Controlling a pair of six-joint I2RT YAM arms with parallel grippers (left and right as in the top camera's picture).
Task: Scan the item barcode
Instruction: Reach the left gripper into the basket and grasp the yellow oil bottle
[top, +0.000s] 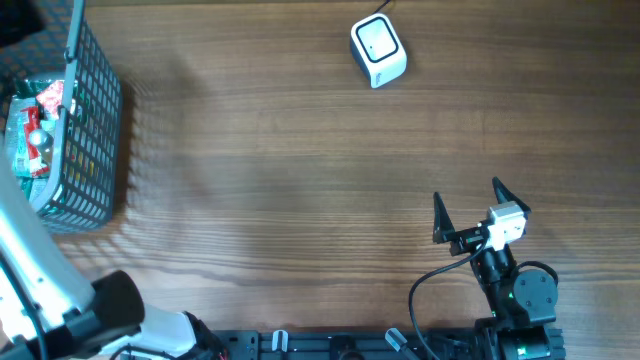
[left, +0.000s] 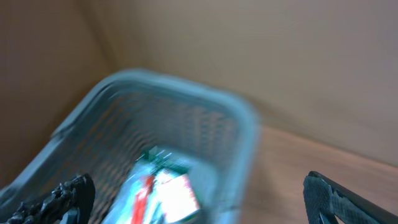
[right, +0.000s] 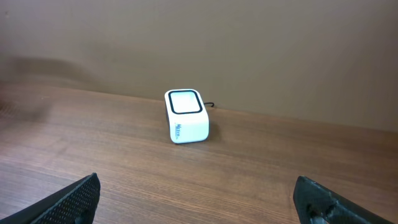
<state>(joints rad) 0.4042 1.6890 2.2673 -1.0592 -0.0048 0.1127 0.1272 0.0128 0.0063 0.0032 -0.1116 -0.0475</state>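
Note:
Several items in red, green, pink and white lie in a grey-green mesh basket (top: 95, 120) at the table's far left. The left wrist view is blurred. It shows the items (left: 165, 196) in the basket (left: 242, 124), below and ahead of my left gripper (left: 199, 208), whose jaws are wide open and hold nothing. Only the left arm's white link (top: 25, 250) shows overhead. A white barcode scanner (top: 378, 50) stands at the table's far side. My right gripper (top: 467, 193) is open and empty near the front edge. It points at the scanner (right: 185, 116).
The scanner's cable (right: 212, 105) trails off behind it. A broad stretch of bare wooden table (top: 280, 170) lies between the basket, the scanner and the right arm. A plain brown wall (right: 249, 50) stands behind the table.

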